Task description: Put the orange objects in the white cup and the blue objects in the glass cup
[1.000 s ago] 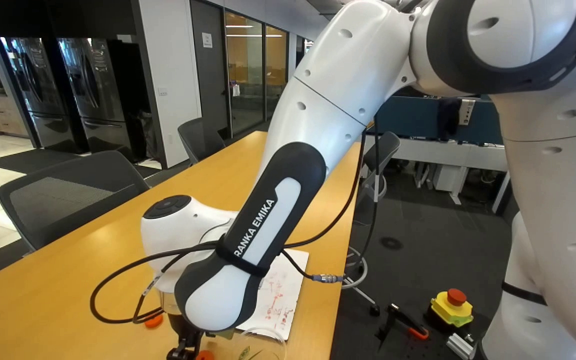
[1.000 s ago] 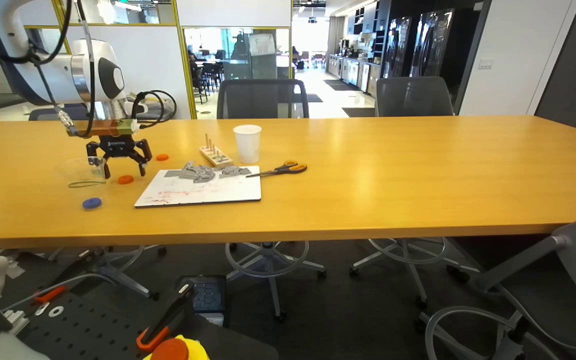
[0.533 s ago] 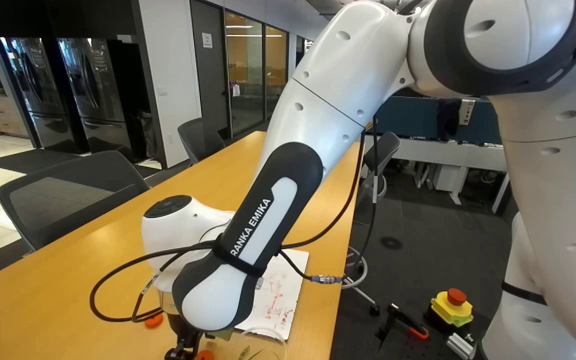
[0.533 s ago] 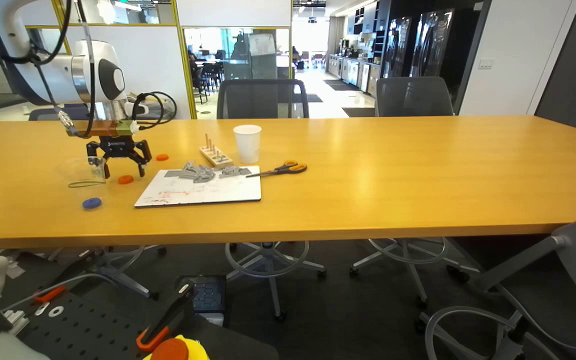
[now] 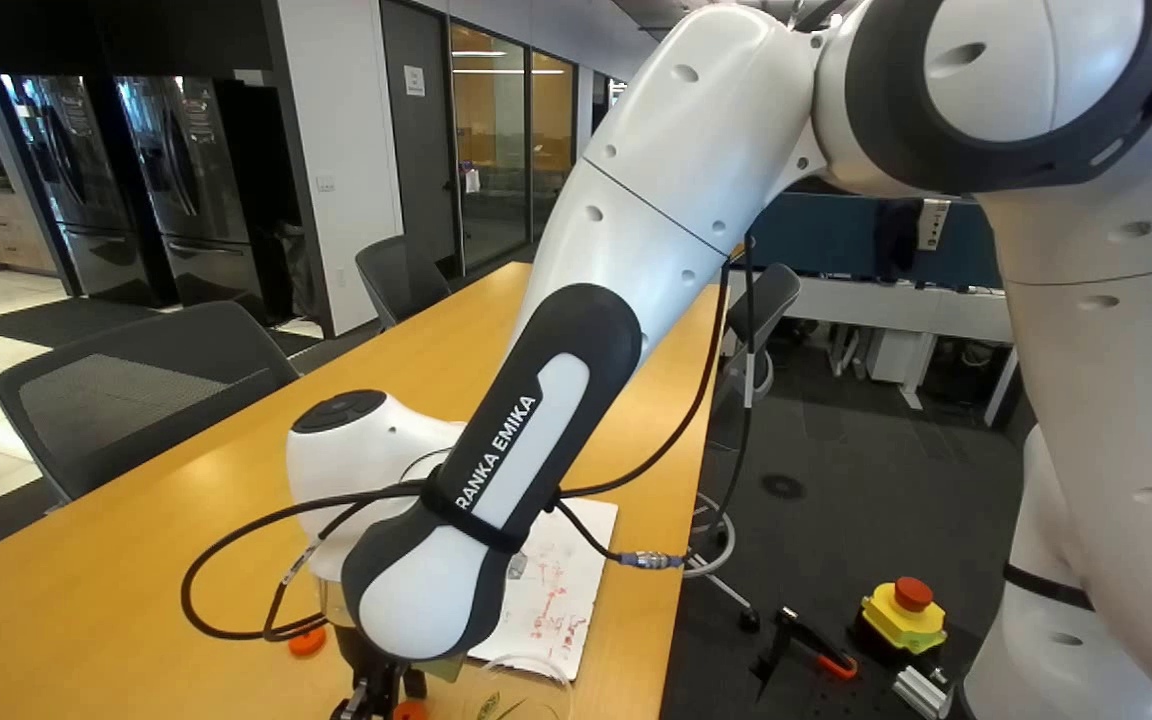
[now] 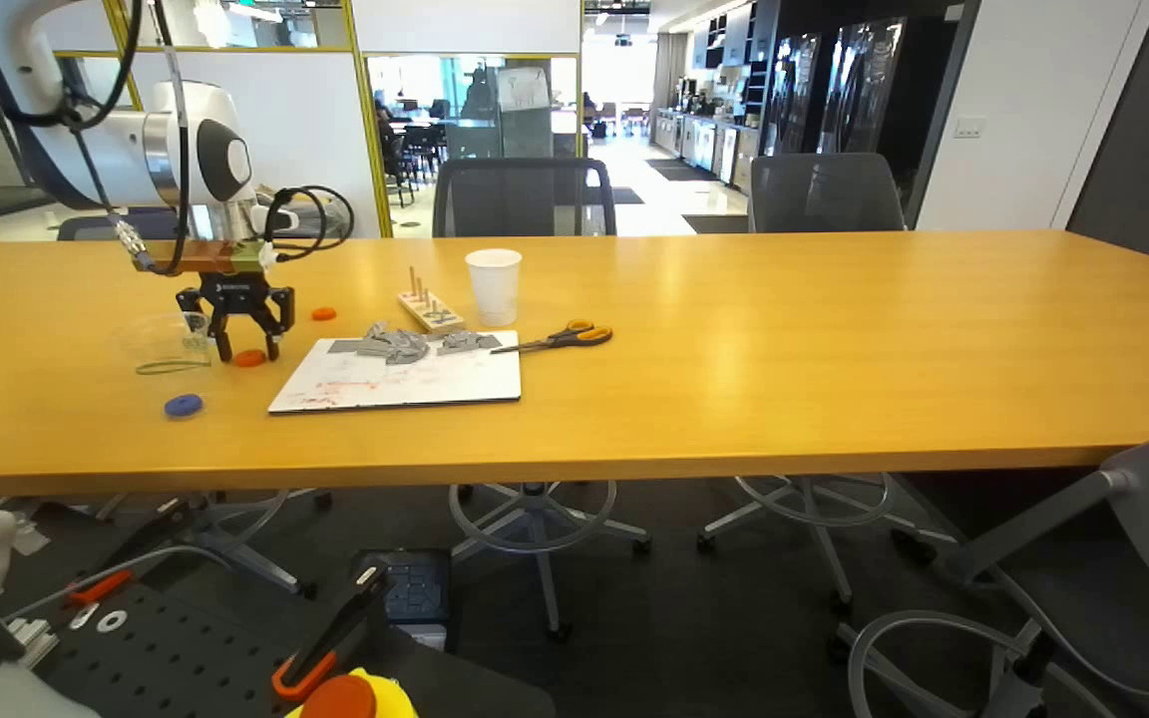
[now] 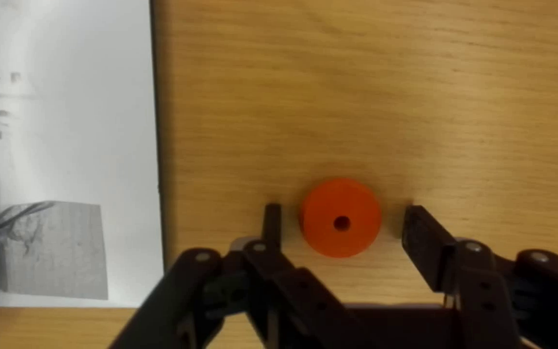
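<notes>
The gripper is straddling the near orange disc, jaws parted; picking is seemingly pending, requiring squeezing, then carrying right to the white cup.

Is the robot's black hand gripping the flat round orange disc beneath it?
No, the wrist view shows wooden tabletop between the orange disc and both black fingers.

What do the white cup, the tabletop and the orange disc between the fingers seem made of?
White cup: paper or plastic, smooth and opaque; I can't tell which. Tabletop: wood or veneer with a satin sheen, judging by grain and soft glare. Orange disc: perhaps plastic or painted wood, evenly coloured and matte.
</notes>
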`<state>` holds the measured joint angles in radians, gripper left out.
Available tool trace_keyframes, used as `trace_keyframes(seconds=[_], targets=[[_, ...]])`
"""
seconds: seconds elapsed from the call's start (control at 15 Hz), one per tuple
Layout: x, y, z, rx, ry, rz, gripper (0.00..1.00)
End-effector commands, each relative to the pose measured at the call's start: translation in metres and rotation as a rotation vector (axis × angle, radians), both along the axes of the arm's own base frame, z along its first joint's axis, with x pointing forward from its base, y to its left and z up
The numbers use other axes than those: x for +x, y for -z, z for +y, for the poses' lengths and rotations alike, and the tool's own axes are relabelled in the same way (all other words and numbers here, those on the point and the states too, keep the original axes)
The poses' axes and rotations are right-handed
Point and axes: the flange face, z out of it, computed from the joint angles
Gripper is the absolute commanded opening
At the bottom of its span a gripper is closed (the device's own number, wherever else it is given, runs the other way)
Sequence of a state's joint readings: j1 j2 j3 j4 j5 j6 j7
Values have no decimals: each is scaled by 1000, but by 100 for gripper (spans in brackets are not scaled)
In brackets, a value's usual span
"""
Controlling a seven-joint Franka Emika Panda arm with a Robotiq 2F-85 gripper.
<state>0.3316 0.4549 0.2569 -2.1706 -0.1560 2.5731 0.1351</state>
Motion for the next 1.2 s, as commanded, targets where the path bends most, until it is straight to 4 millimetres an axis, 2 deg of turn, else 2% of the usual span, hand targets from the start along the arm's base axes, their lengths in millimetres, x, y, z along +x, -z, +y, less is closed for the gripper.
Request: trace_keyframes(seconds=[0.0, 0.13, 0.4, 0.67, 0.8, 1.13], targets=[[7, -3, 1, 19, 12, -12, 34], [12, -8, -4, 13, 28, -24, 19], [37, -36, -12, 18, 79, -93, 21], [82, -83, -34, 42, 182, -201, 21], [105, -101, -51, 36, 244, -251, 21], [148, -127, -126, 20, 406, -315, 21]])
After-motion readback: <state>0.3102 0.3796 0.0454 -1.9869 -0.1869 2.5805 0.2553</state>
